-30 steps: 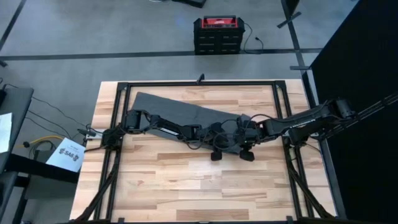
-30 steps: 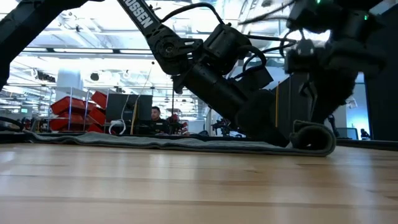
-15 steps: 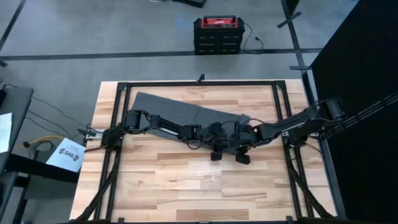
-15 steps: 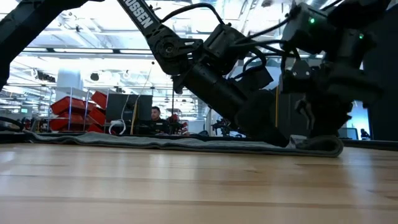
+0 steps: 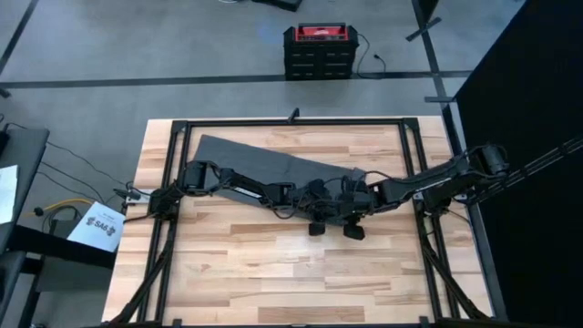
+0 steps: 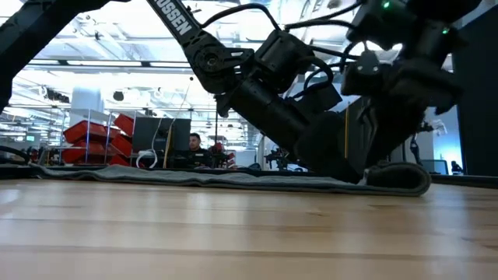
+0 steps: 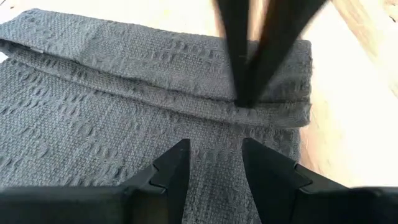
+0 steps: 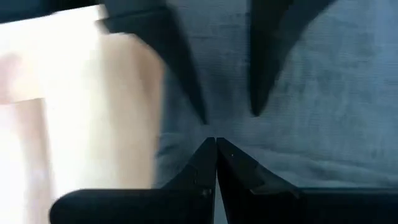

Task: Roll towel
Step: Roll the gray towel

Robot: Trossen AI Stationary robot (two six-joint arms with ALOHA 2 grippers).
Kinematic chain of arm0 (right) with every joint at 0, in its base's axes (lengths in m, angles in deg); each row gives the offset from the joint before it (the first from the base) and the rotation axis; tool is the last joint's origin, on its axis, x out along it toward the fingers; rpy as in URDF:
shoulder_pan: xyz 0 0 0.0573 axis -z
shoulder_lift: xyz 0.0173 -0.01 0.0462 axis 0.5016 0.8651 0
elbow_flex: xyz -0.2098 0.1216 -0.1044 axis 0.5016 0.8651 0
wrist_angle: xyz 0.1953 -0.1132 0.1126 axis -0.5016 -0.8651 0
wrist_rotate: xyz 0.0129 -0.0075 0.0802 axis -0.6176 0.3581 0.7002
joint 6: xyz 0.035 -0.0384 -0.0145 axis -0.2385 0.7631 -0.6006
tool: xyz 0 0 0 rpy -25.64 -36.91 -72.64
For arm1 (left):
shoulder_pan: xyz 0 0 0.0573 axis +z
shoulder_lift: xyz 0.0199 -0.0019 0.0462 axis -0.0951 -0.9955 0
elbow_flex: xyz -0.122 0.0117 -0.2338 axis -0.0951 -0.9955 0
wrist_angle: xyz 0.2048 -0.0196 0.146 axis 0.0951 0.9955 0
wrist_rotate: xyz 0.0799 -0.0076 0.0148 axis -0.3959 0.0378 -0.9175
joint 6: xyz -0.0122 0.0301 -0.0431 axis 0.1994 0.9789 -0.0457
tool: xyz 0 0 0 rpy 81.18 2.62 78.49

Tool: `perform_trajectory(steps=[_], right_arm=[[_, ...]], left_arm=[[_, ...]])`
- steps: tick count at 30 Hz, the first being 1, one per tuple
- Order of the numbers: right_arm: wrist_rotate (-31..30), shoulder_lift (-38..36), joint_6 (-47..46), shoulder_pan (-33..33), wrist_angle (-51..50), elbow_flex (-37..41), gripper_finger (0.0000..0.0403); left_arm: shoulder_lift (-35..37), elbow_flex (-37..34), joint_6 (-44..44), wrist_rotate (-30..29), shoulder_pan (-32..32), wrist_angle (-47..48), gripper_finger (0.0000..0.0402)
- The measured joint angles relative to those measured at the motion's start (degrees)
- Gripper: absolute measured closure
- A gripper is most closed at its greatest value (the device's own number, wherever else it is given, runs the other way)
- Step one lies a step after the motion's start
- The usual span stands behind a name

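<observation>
Grey cloth, the towel [image 5: 264,164], is spread across the far half of the wooden table [image 5: 273,273], its long axis running slantwise from the far left corner toward the right of centre in the high view. At its right-hand end a short stretch is already turned over into a low fold or first roll, seen in the low view as a rounded lip [image 6: 398,177] resting on the board. Both grippers are gathered at that end, close beside each other. The left gripper [image 7: 214,163] is held just above the flat cloth with its fingers parted and nothing between them; the folded edge lies directly ahead of it, crosswise to its line of approach. The right gripper [image 8: 216,148] is pressed down at the folded edge with its fingertips brought together to a point; whether cloth is pinched between them cannot be made out, though contact with the towel is plain, since in the left wrist view its two fingers are seen meeting on the fold. The coming move is judged to turn on this: the unrolled length stretches away from both grippers toward the far left, along the towel's long axis, so the roll must be driven that way, crosswise to the fold. The right gripper is the nearer to the rolled edge.
</observation>
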Motion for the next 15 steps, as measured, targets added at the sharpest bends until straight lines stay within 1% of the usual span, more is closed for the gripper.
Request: perform_trajectory(steps=[7,11,15], right_arm=[[-0.3,5.5,3.0,2.9,2.6,0.0,0.0403],[-0.5,5.9,1.3,2.4,-0.4,0.0,0.0403],[-0.3,4.2,-0.8,0.9,-4.1,0.0,0.0403]], left_arm=[[0.0,-0.3,0.0,0.0,0.0,1.4,0.0268],[0.0,0.0,-0.1,-0.1,0.1,1.6,0.0268],[0.0,0.1,0.0,0.0,0.6,2.4,0.0268]])
